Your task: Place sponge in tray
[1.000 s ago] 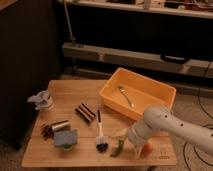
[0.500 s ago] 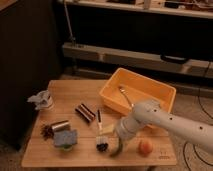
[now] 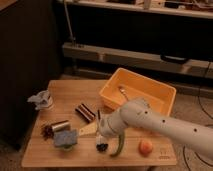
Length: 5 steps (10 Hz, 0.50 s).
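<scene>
Sponge (image 3: 66, 138): lower left, on table (image 3: 65, 97), unheld | gripper (image 3: 102, 134): lower centre, near sponge, open | step: probably approach | next: grasp sponge, carry up-right to tray (image 3: 114, 97)

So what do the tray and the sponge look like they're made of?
The tray looks plastic: smooth, uniform yellow-orange walls. The sponge seems soft foam: matte blue-grey block. The gripper hangs over the table near the sponge.

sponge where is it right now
Camera view: the sponge lies front-left on the table, just in front of the can; the hand is to its right.
</scene>
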Motion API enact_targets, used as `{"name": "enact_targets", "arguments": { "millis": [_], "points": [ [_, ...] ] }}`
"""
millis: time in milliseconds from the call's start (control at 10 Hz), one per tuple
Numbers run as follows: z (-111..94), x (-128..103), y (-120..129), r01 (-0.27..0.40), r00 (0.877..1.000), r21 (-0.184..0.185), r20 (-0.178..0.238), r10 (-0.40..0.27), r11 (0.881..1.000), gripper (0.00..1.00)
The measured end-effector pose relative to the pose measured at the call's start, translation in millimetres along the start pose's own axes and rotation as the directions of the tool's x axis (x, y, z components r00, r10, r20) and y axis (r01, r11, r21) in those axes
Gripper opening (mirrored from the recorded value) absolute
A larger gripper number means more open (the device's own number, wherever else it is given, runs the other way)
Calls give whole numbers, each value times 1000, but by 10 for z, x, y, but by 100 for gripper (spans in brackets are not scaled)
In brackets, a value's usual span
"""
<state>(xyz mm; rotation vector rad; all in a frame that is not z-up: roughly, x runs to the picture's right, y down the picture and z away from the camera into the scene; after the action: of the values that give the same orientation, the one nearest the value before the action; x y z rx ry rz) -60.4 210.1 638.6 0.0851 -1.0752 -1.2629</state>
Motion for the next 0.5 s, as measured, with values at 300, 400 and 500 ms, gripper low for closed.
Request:
{"name": "enact_targets", "arguments": {
  "millis": [300,400,500],
  "points": [
    [52,5,121,-3,999,92,-45,7,996,80],
    [140,20,191,-36,997,102,-61,42,994,80],
    [218,25,196,-54,995,97,-76,62,994,80]
  ]
}}
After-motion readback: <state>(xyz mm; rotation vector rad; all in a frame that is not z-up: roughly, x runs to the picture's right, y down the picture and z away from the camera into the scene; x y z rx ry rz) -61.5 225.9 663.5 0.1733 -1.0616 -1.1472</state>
